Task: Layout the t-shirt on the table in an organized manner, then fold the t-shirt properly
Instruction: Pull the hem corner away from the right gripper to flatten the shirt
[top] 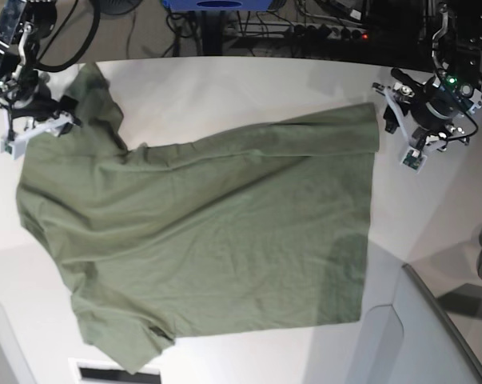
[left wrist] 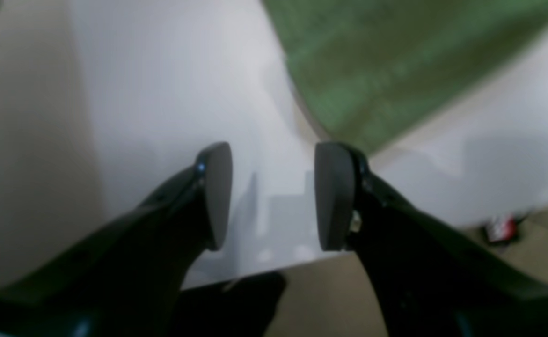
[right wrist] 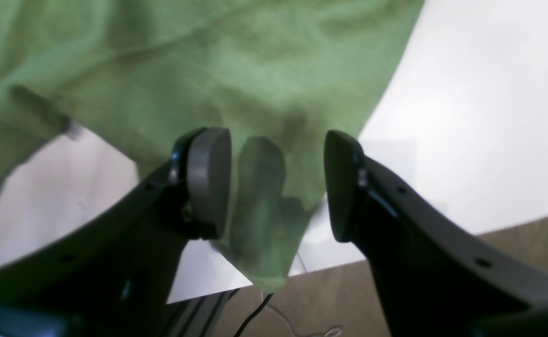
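Observation:
The olive-green t-shirt point(top: 209, 240) lies spread on the white table point(top: 248, 88), wrinkled, with its sleeves to the left and its hem to the right. My right gripper point(top: 53, 116) is at the far left by one sleeve. In the right wrist view it point(right wrist: 276, 185) is open, with a corner of the t-shirt point(right wrist: 259, 206) lying between the jaws at the table's edge, not pinched. My left gripper point(top: 396, 132) is at the far right beside the hem corner. In the left wrist view it point(left wrist: 274, 196) is open and empty over the bare table point(left wrist: 171, 93), with the t-shirt point(left wrist: 372, 61) just ahead.
A grey-white angled panel point(top: 432, 336) stands at the near right corner. Cables and equipment point(top: 320, 24) lie beyond the far edge. A dark cable point(right wrist: 255, 313) hangs below the table edge. A small red and white item point(left wrist: 500, 229) lies on the floor.

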{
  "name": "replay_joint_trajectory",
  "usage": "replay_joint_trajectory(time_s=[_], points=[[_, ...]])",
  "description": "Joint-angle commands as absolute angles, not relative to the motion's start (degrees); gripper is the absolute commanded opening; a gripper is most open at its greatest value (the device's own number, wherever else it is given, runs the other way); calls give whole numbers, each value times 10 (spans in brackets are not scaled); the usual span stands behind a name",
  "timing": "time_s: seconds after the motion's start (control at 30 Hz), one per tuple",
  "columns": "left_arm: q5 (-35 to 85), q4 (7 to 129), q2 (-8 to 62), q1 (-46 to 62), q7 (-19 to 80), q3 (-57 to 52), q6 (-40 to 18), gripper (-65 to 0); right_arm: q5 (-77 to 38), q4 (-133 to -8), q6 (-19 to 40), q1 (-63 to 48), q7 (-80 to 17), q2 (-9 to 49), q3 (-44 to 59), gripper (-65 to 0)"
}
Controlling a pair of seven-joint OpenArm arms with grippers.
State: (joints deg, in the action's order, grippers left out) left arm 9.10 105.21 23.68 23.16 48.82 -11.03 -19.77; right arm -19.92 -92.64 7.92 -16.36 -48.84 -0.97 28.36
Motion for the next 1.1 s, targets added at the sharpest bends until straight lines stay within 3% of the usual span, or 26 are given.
replay_joint_trajectory(time_s=[0.0,0.03,0.13,0.17,0.37,0.53,0.73,0.87,1.07], points=[[101,1057,231,215,478,-100,-200,-385,-205,-926,81,-159,-482,-6,285,-386],[96,1048,219,204,478,-84,-200,-425,-205,-919,81,-158,-482,-1,285,-434],[61,1009,191,176,478,-32,-197,-650,-205,-889,81,-151,-486,7,284,-609],[45,997,182,172,478,-25,-197,-650,-205,-879,81,-150,-486,7,285,-650],[-38,945,152,177,406,-21,-197,-650,-205,-807,80,-140,-482,30,287,-648],[-19,972,156,204,404,-63,-200,-650,-205,-753,80,-129,-481,65,302,-648],[0,1002,156,221,405,-123,-200,-650,-204,-749,77,-123,-487,85,360,-648],[3,998,157,217,405,-150,-200,-650,-204,-752,28,-129,-508,86,383,-648],[1,967,153,165,403,-156,-199,-650,-204,-795,24,-141,-499,78,378,-648]])
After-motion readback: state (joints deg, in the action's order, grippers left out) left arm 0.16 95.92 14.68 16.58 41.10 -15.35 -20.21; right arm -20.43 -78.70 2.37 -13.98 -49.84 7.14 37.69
